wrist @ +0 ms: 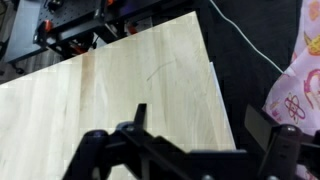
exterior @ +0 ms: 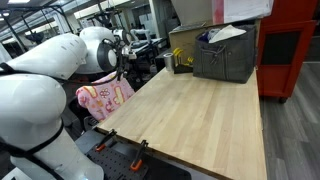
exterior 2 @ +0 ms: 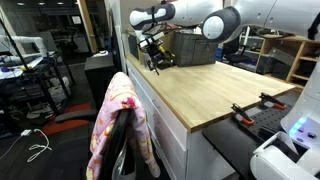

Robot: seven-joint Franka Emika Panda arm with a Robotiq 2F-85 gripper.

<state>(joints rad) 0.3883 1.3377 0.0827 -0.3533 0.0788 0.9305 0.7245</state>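
Black two-fingered hand (wrist: 185,150), spread wide and empty, hangs over the pale wooden surface (wrist: 120,90) near its edge, pink floral cloth (wrist: 298,92) draped on a chair (exterior 2: 122,150) just beside it; a low sideways reach could clip that edge or snag the cloth.

open tabletop (exterior: 190,110), grey crate (exterior: 225,58) blocks far end, probably clamps (exterior: 140,146) along near edge
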